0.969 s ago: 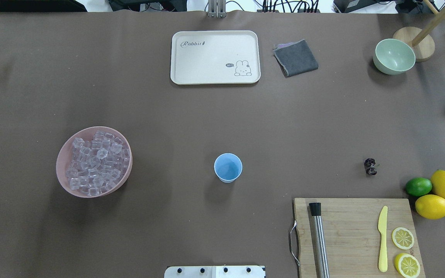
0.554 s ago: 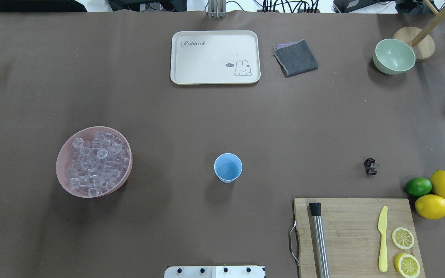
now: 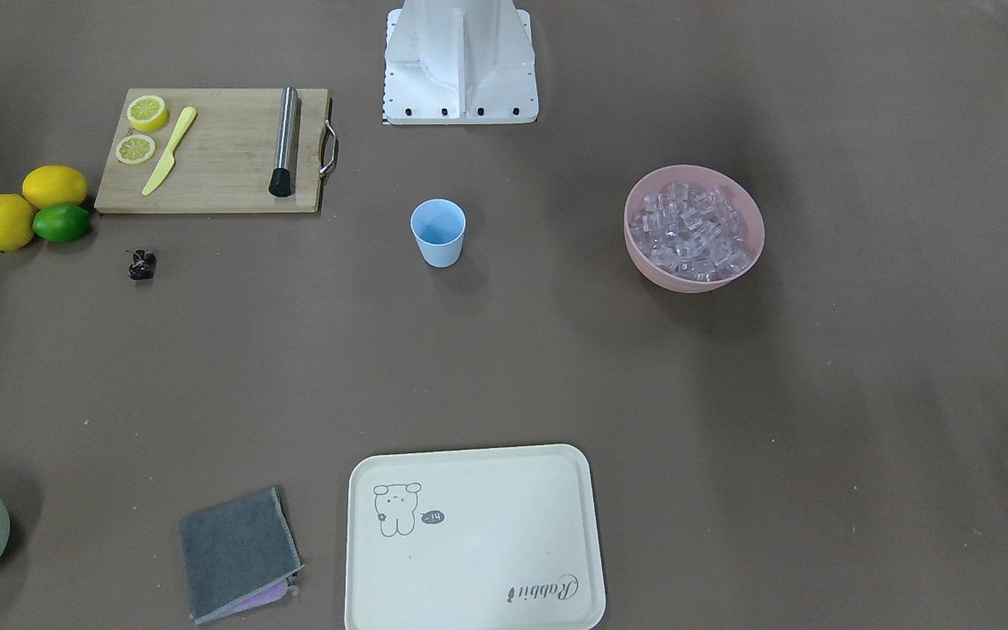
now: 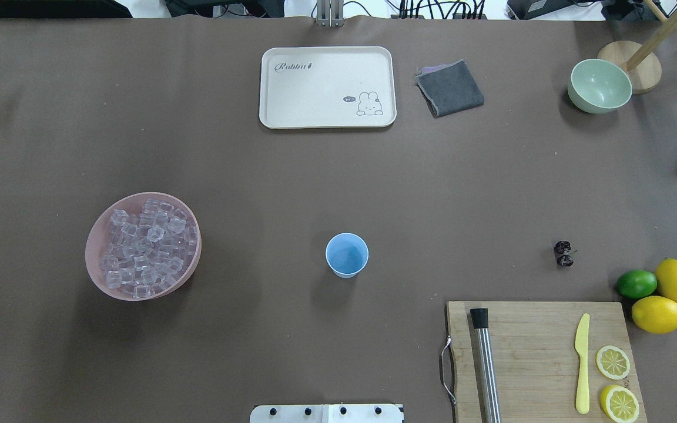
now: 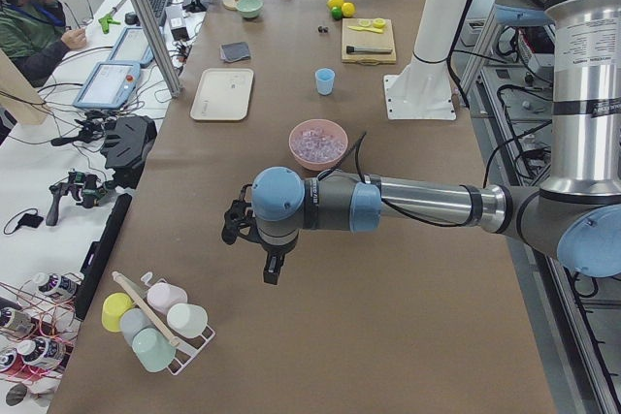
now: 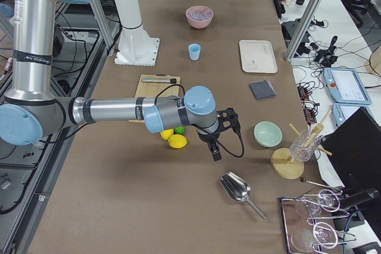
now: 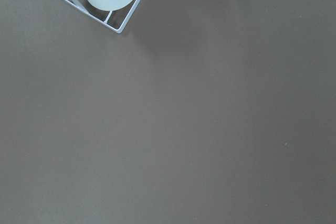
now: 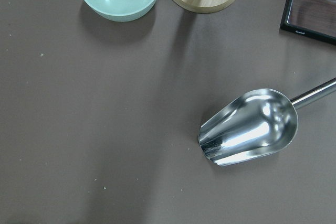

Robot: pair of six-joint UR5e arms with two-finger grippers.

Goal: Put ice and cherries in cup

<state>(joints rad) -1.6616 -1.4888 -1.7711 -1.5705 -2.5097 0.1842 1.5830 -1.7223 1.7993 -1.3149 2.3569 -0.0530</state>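
Since nothing has moved, the light blue plastic cup (image 4: 347, 255) sits empty. Left fingers (image 5: 274, 269) and right fingers (image 6: 215, 151): empty; whether open or closed cannot be told.

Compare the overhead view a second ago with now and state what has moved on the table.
Nothing has visibly changed. The cup, the ice in the pink bowl and the cherries all lie where they were.
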